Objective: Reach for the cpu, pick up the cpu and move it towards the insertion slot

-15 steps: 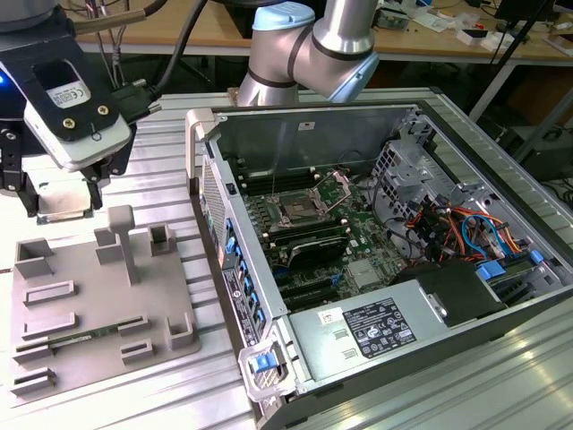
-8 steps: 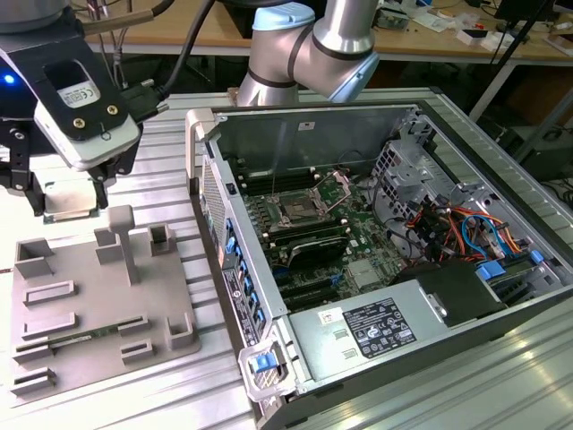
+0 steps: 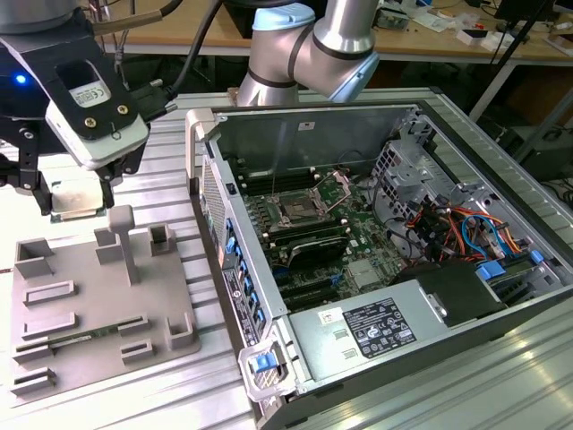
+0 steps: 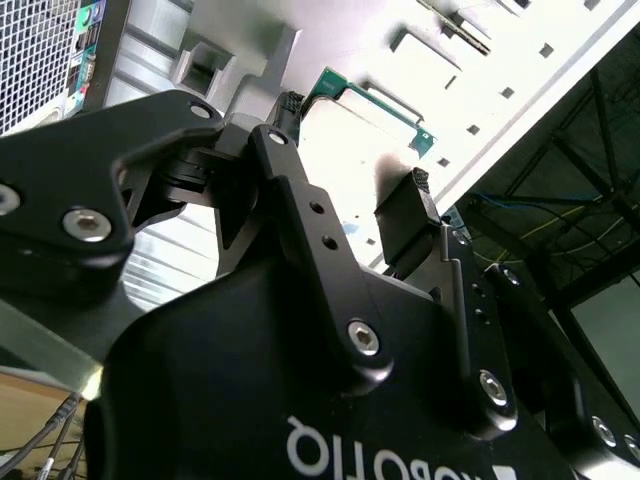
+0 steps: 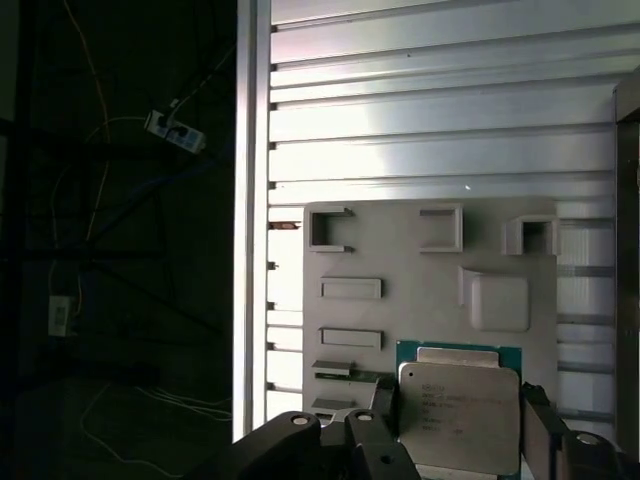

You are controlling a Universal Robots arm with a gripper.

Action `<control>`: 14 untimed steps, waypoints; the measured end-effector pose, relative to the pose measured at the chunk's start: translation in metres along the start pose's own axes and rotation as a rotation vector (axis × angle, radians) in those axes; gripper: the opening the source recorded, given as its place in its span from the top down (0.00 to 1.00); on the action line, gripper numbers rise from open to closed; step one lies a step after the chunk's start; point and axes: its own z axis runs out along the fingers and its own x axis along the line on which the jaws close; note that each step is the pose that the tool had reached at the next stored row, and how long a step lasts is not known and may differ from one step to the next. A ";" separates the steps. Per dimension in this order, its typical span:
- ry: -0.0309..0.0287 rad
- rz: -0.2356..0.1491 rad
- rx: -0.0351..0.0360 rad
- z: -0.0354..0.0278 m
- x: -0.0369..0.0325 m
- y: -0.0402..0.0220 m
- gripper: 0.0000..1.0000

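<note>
Clamped shut on the cpu (image 3: pixel 77 197), the gripper (image 3: pixel 74 200) hangs at the upper left of the exterior view, and we can see its two black fingers (image 3: pixel 39 193) pinching opposite edges of the chip. We get our best look in the first wrist view: the cpu (image 5: pixel 460 412) is a flat square with a dull silvery metal lid, notched at the corners and faintly printed, sitting on a thin green board that peeks out as a rim along one side. In the second wrist view that same green rim frames the cpu (image 4: pixel 365 125) between the fingertips, the face washed out bright. We make it held up off the grey tray (image 3: pixel 89 287), over the tray's back edge near the upper left of the frame. Now the count: one cpu, one gripper with two fingers, one silver arm (image 3: pixel 345 45) curving in along the top centre, and one grey tray at the lower left with one long thin memory stick (image 3: pixel 81 338) lying in a groove near its front. One open computer case (image 3: pixel 501 296) fills the right half, and in the middle of its board we spot one insertion slot (image 3: pixel 298 211), a square socket with a shiny metal frame and dark centre, well apart from the cpu. On the tray in the first wrist view we also pick out one bare raised square pad (image 5: pixel 497 300), just beside the chip.
</note>
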 end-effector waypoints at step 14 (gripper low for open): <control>0.0000 0.000 0.0000 -0.0001 -0.0096 -0.0002 0.45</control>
